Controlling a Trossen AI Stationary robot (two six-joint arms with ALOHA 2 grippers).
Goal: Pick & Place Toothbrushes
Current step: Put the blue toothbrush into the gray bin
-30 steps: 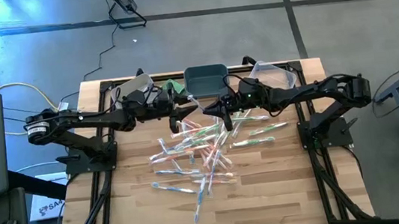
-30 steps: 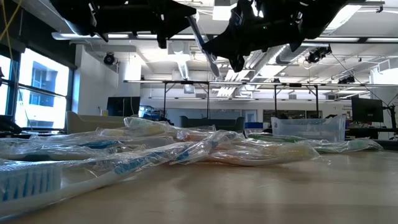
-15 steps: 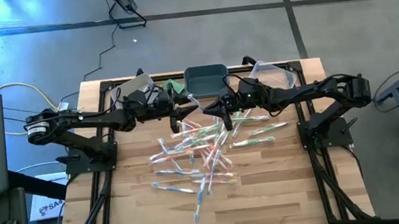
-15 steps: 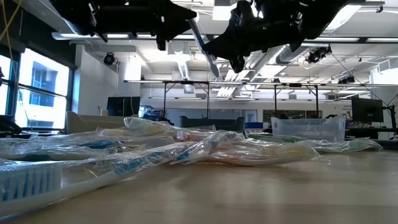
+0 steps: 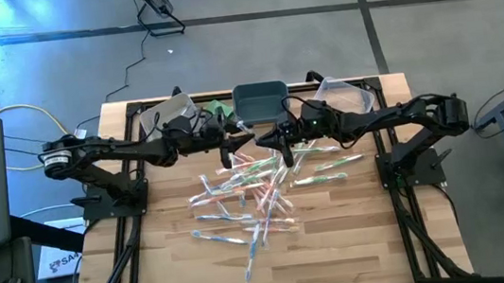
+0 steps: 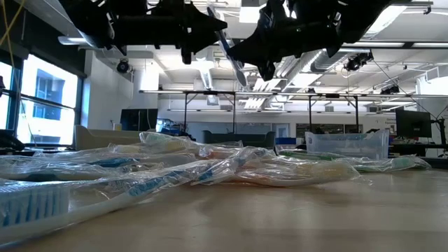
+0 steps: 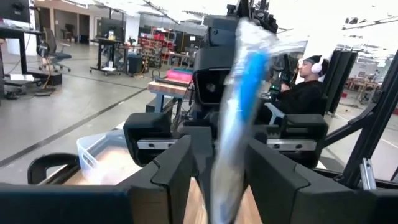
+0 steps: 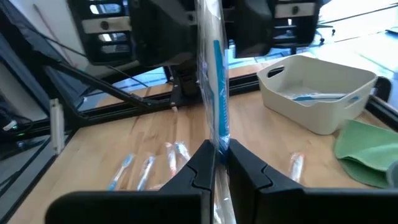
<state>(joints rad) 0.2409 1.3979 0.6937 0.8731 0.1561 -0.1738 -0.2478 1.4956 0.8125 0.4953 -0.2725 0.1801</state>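
Observation:
A wrapped toothbrush with a blue part is held in the air above the table's far middle, with my right gripper shut on it. In the low view this toothbrush slants between the two arms. My left gripper is open, one finger on either side of the same toothbrush; I cannot tell whether they touch it. In the high view the left gripper and the right gripper face each other. Many more wrapped toothbrushes lie strewn on the table below. My right gripper pinches the wrapped toothbrush between its two fingers, on a lower stretch of its wrapper. The fingers come about level from the table's right and lie across it. The toothbrush stands up out of the hold, slightly tilted and lifted clear of the table.
A bin with a toothbrush in it stands at the far edge, a folded green cloth beside it. A see-through container stands to their right. The nearest strip of the table is bare wood.
My left gripper has moved a little toward the table's right, closing in on the held toothbrush, so that its fingers now stand around it. My right gripper and the toothbrush have kept still.

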